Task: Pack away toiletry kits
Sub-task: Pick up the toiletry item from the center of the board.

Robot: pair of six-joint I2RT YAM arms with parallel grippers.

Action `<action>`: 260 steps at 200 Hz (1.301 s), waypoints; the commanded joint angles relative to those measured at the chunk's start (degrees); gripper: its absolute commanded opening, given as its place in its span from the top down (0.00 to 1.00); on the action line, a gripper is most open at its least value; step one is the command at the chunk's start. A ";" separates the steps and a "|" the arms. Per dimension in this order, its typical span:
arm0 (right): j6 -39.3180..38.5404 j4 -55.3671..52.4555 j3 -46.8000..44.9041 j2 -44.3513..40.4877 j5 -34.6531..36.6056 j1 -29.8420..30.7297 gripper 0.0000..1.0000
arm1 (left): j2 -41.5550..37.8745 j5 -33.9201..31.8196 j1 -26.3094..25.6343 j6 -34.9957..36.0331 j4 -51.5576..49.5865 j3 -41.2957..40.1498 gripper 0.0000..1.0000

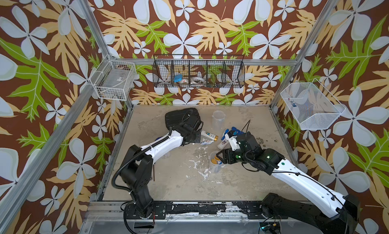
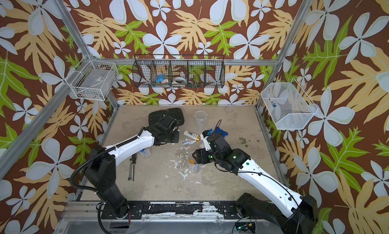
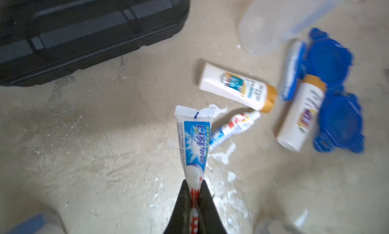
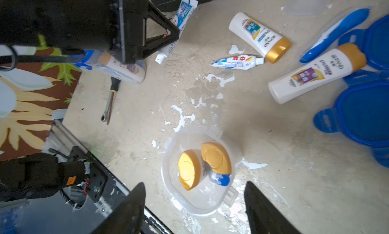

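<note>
Beside the black case — white bottle, toothpaste tube, blue lids.

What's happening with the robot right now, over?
Left claw shut on a toothpaste tube. Right claw open at the tumbler, two bottles inside. Path between looks clear; loose bottles, blue lids off aside.

The beige table, scuffed and flecked with white, carries a black case at upper centre in both top views. Right of it stands an empty tumbler. Below that, close together, lie a white bottle, a toothpaste tube, a second bottle, a blue toothbrush and blue lids. An open tumbler stands mid-frame. At left in a top view lie a lidded tumbler, a wrench and a screwdriver.
</note>
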 commanded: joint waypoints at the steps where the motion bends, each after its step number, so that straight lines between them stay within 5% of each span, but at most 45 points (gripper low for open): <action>1: 3.71 3.54 1.99 1.29 -5.92 -0.54 0.23 | -7.65 4.40 -2.89 4.32 4.26 -4.77 1.00; 50: 10.34 9.32 3.44 3.52 -10.98 -0.82 0.20 | -22.19 9.34 -9.96 3.16 12.24 -15.67 1.00; 108: 16.04 15.71 -1.25 3.11 -14.23 -0.88 0.24 | -25.78 10.70 -15.79 2.30 14.50 -17.27 0.99; 144: 16.34 15.81 -1.39 2.85 -13.79 -0.89 0.51 | -26.30 12.89 -16.19 2.82 15.27 -17.50 0.99; 199: 17.81 17.72 -2.13 2.28 -13.81 -0.90 0.50 | -26.40 14.17 -16.41 3.27 15.36 -17.79 0.99; 225: 17.62 17.71 -2.32 2.29 -13.92 -0.93 0.70 | -25.91 13.64 -16.49 3.12 15.56 -17.39 0.99; 245: 17.17 17.19 -2.08 1.85 -13.53 -0.88 0.75 | -25.44 13.51 -16.56 2.71 15.73 -17.38 0.99; 260: 16.29 16.08 -1.64 1.59 -13.13 -0.88 0.83 | -25.66 12.51 -16.55 2.09 15.98 -17.55 0.90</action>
